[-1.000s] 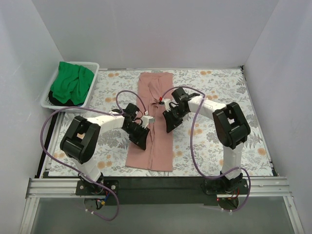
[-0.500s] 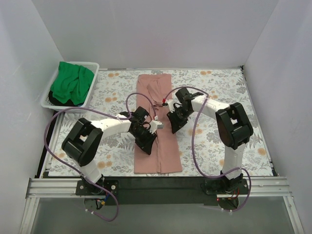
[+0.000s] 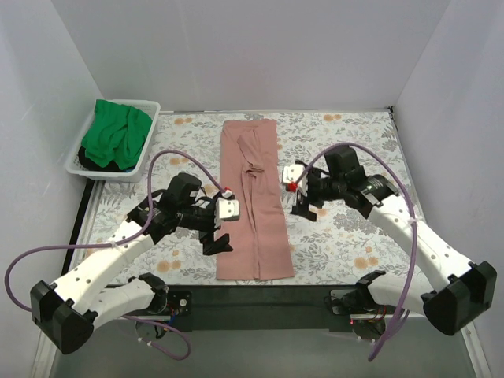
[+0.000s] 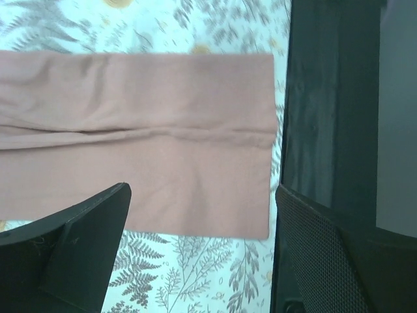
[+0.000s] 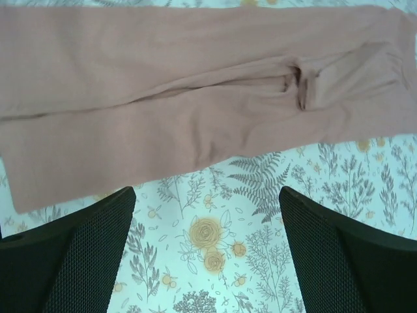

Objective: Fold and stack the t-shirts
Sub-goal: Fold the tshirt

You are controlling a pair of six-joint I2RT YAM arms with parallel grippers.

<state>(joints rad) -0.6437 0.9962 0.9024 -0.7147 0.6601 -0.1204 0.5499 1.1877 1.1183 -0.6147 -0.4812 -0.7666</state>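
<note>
On floral cloth [image 3: 354, 134], pink t-shirt [image 3: 253, 205], long axis near-to-far; left gripper [image 4: 202, 248], right gripper [image 5: 205, 254] wide.

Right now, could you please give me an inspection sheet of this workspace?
Surface: floral-patterned grey-and-orange cloth lies flat across the work area.
Job's things: dusty salmon-pink t-shirt folded into a long strip at centre; bright green t-shirt bunched, unfolded, in the white slotted plastic basket.
Clutter: only that basket, at the far left corner.
Grippers: left gripper and right gripper both open, empty, either side of the pink strip.
Cables: purple cables loop high on both sides.
Surroundings: plain white walls on three sides.
</note>
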